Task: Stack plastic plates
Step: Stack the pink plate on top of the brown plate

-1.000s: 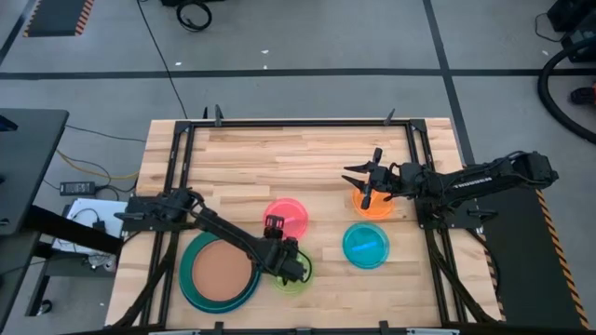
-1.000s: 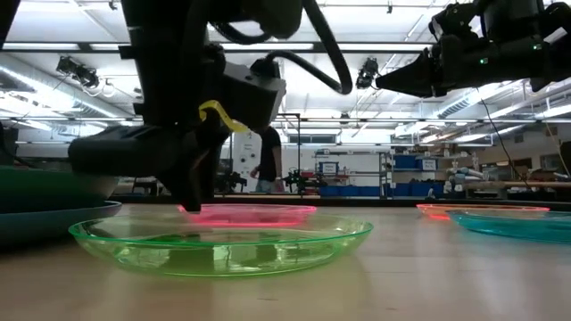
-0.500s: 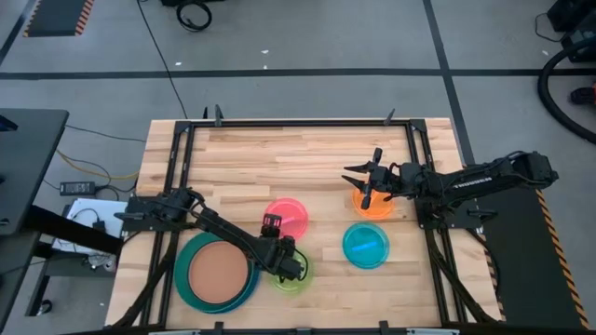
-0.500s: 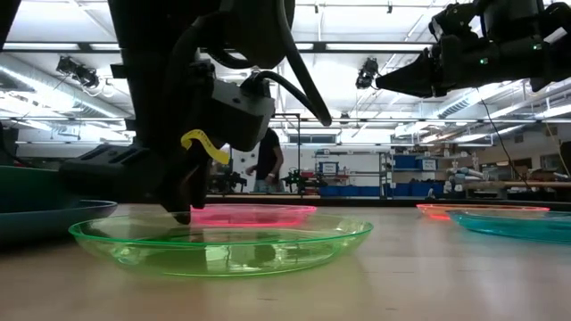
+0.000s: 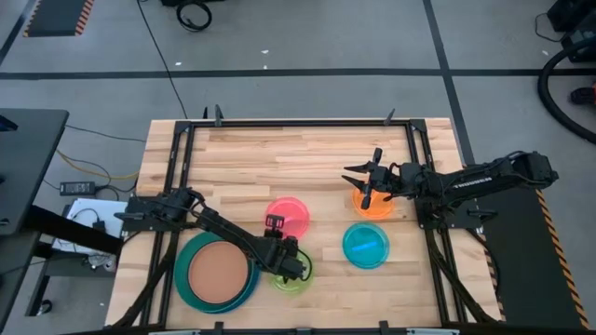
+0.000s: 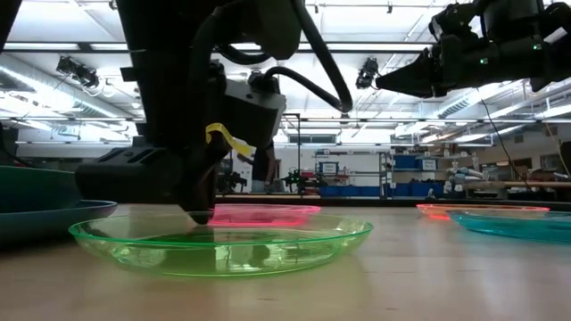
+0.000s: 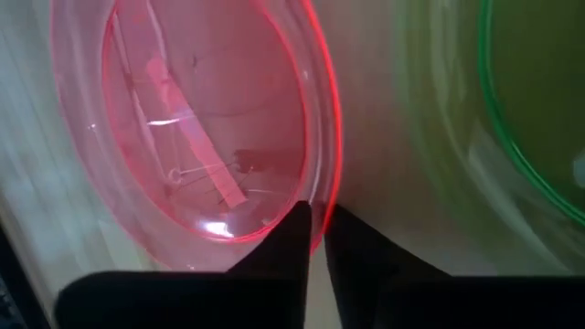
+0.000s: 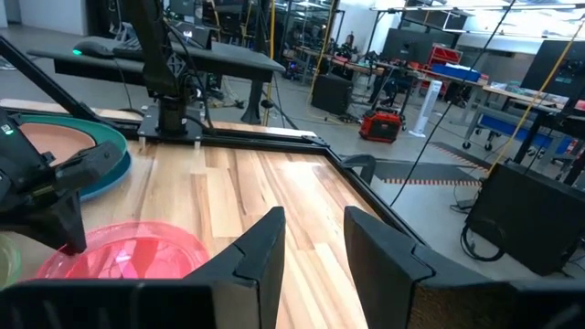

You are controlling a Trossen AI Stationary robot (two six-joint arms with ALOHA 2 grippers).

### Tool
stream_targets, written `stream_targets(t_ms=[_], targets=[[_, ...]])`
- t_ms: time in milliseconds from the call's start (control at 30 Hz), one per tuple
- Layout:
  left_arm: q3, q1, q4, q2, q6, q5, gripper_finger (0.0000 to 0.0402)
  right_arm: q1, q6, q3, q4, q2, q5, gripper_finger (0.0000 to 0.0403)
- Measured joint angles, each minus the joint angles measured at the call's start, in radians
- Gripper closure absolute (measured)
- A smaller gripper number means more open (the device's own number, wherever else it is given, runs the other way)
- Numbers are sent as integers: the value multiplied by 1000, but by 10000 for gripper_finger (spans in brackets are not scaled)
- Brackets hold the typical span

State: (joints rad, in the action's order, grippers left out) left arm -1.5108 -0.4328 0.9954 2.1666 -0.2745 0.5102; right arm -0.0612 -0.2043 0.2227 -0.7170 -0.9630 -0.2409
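Wooden tabletop (image 5: 279, 158) is carrying light, slippery plates — left claw (image 7: 316, 239) is nipping, nearly closed, the pink plate (image 7: 196, 128)'s thin rim.

The left pincer (image 7: 316, 239) shows at the bottom centre of the frame, its two dark fingers (image 7: 274, 260) nearly together with only a thin slit between them, clamped on the near rim of the translucent pink plate (image 7: 196, 119). That plate fills the upper left and centre. A green plate (image 7: 539, 110) curves in along the right edge. Pale wood counter (image 7: 402, 155) shows between the two plates.
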Motion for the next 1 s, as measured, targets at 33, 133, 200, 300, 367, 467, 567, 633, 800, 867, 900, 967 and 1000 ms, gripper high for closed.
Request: stream_targets(t_ms=[33, 133, 200, 300, 367, 467, 567, 633, 800, 867, 900, 967, 1000], targets=[[0, 0, -1, 0, 0, -4, 371, 0, 0, 0, 0, 0, 0, 278], [0, 0, -3, 0, 0, -9, 390, 0, 0, 0, 0, 0, 0, 278], [0, 0, -2, 0, -1, -10, 395, 0, 0, 0, 0, 0, 0, 278], [-1, -3, -1, 0, -1, -11, 395, 0, 0, 0, 0, 0, 0, 278], [-1, -3, 2, 0, -2, -13, 392, 0, 0, 0, 0, 0, 0, 278], [-23, -3, 47, 0, -16, -20, 390, 0, 0, 0, 0, 0, 0, 278], [-59, -4, 106, 0, -34, -9, 390, 0, 1, 0, 1, 0, 0, 278], [-91, -4, 167, 0, -55, 4, 390, 0, 1, 0, 1, 0, 0, 278], [-196, -6, 307, 0, -128, 10, 389, 0, 2, 0, 8, 0, 0, 278], [-249, -10, 373, 0, -169, 11, 389, 0, 2, 0, 8, 0, 0, 278], [-277, -13, 403, 0, -197, 10, 389, 0, 2, 0, 9, 0, 0, 278], [-334, -19, 473, 0, -266, -6, 389, 0, 2, 0, 10, 0, 0, 278], [-365, -22, 505, 0, -304, -24, 389, 0, 2, 0, 10, 0, 0, 278]])
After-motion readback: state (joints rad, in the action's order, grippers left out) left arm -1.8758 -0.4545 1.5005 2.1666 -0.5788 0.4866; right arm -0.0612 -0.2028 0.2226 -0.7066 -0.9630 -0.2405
